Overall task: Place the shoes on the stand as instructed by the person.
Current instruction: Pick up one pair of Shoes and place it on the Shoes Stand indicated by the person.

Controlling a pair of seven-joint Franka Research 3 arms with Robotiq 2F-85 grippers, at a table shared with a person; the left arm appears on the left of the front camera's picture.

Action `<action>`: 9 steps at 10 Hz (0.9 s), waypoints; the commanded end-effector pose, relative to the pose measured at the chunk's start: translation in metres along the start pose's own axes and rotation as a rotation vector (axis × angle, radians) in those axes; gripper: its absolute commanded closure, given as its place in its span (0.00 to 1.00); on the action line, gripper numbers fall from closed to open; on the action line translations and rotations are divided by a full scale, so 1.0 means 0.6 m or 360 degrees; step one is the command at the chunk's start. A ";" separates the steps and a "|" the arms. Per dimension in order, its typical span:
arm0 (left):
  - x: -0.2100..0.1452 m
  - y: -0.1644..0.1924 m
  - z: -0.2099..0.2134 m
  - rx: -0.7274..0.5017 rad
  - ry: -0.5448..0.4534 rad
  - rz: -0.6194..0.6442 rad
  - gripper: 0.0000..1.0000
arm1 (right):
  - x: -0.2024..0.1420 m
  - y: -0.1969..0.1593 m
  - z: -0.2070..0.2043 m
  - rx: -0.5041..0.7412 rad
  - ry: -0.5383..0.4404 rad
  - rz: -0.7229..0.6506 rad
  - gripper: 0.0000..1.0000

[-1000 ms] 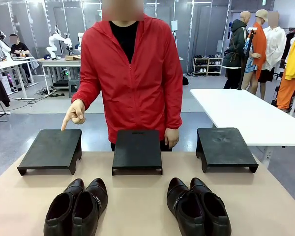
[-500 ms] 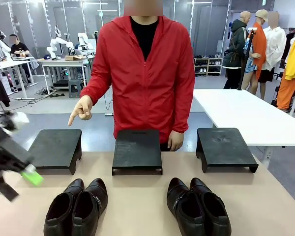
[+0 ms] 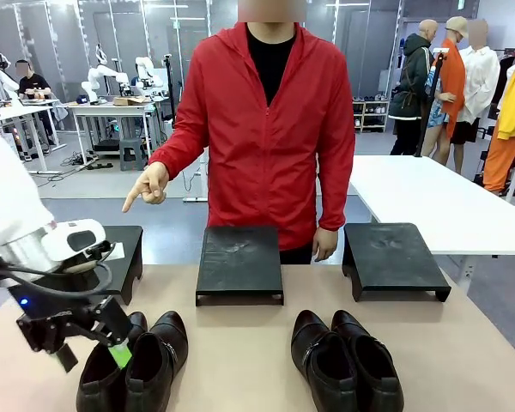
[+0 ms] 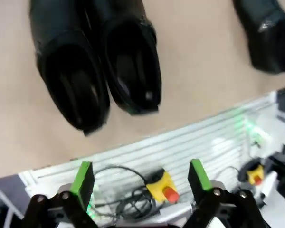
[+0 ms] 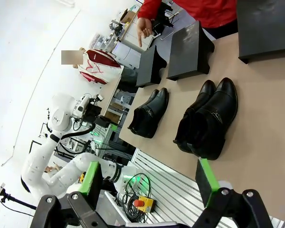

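Instruction comes by hand: the person (image 3: 270, 129) in red points a hand (image 3: 148, 184) down toward the left stand (image 3: 129, 251), one of three in a row on the table's far side. Below it, the left gripper (image 3: 94, 354) hovers just over the left pair (image 3: 150, 360) of black shoes, fingers spread wide and empty. The right gripper (image 5: 149, 183) also stands apart, holding nothing. The right pair (image 3: 348, 365) lies on the near side, right of centre. A clean pick likely means centring the jaws across both heels, descending squarely, then closing firmly so the glossy leather neither slips nor splits apart.
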State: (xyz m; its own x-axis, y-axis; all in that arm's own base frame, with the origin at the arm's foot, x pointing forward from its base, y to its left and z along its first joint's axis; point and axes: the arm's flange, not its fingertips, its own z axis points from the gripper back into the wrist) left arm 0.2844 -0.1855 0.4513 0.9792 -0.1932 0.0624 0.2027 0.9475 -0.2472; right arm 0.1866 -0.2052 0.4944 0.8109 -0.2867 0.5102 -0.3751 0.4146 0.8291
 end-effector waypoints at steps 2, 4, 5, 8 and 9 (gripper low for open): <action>0.044 0.006 -0.020 0.0145 -0.0046 0.0045 0.00 | 0.001 0.002 0.001 0.0016 -0.0015 0.0035 0.00; 0.057 0.009 -0.044 0.0182 -0.0064 0.0068 0.00 | 0.001 0.002 0.001 0.0016 -0.0015 0.0035 0.00; 0.058 0.010 -0.051 0.0180 -0.0065 0.0099 0.00 | 0.001 0.002 0.001 0.0016 -0.0015 0.0035 0.00; 0.058 0.014 -0.065 0.0179 -0.0073 0.0114 0.00 | 0.001 0.002 0.001 0.0016 -0.0015 0.0035 0.00; 0.059 0.016 -0.069 0.0183 -0.0065 0.0118 0.00 | 0.001 0.002 0.001 0.0016 -0.0015 0.0035 0.00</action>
State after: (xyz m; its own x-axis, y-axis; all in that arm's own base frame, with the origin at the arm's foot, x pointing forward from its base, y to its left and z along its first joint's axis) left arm 0.3171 -0.1900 0.4198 0.9863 -0.1462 0.0761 0.1559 0.9775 -0.1423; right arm 0.1862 -0.2055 0.4945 0.8101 -0.2875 0.5109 -0.3756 0.4146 0.8289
